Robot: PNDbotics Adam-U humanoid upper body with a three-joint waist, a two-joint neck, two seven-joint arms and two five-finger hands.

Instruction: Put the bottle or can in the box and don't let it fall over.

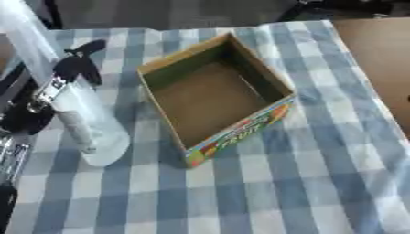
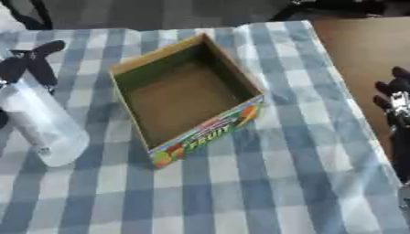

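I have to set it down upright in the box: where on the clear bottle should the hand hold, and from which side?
Hold the clear bottle round its mid-body from the left, where the left hand already wraps it. That likely leaves its base free to lower into the open box on its right.

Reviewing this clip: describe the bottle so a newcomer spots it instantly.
Start at the blue-and-white checked tablecloth and find the open cardboard box with fruit print. To its left, the left hand grips a clear plastic bottle, tilted. It is the only transparent thing there.
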